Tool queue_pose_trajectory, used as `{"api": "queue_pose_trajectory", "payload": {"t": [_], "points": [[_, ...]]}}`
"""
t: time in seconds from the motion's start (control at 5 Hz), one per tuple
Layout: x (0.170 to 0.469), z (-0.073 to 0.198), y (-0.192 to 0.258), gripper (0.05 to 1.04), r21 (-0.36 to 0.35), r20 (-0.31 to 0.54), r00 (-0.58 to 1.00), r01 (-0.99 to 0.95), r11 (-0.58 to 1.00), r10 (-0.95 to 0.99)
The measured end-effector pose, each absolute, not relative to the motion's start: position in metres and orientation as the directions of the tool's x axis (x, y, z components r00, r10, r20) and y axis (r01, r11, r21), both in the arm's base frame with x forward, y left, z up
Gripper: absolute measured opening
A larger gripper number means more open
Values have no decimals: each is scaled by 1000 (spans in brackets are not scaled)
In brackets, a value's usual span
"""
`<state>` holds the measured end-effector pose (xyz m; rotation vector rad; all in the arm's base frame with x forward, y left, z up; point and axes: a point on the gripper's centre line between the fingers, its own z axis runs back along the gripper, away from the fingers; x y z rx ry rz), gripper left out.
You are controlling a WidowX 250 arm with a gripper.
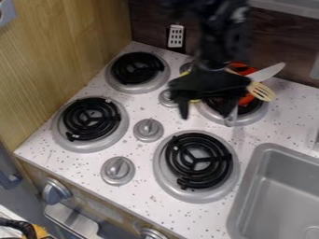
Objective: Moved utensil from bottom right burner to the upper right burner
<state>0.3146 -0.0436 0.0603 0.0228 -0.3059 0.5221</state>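
- Two utensils noted at the upper right burner, a black coil in a round grey pan [249,119]: a pale slotted spatula [261,91] over its far right side, and a silvery blade [268,73] just beyond the spatula. Which one the task means, I cannot determine.
- An orange-red vessel [244,69], partly hidden behind me, sits with them at that burner's far side.
- A narrow grey piece [231,116] shows at the burner's near edge, just below one of my fingers; its identity, and any contact, unconfirmed.
- My black two-finger gripper [209,111] hangs over the left part of that burner. Fingers well apart, nothing seen clamped between them; I assess it as holding nothing.
- Lower right burner, a matching black coil [198,161], lies nearer the camera than the landmark burner, its coil in full view.
- Progress, in my judgement: transfer apparently made and grip released. Outstanding: my withdrawal, clear of the spatula and vessel. Risk: a finger could catch the grey piece on lifting.
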Motion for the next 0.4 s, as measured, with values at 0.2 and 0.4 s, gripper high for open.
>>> {"api": "queue_pose_trajectory", "payload": {"t": [0.2, 0.4], "points": [[307, 65, -18, 1000, -46, 295, 825, -491, 870, 481], [312, 67, 17, 1000, -42, 319, 848, -434, 900, 423]]}}
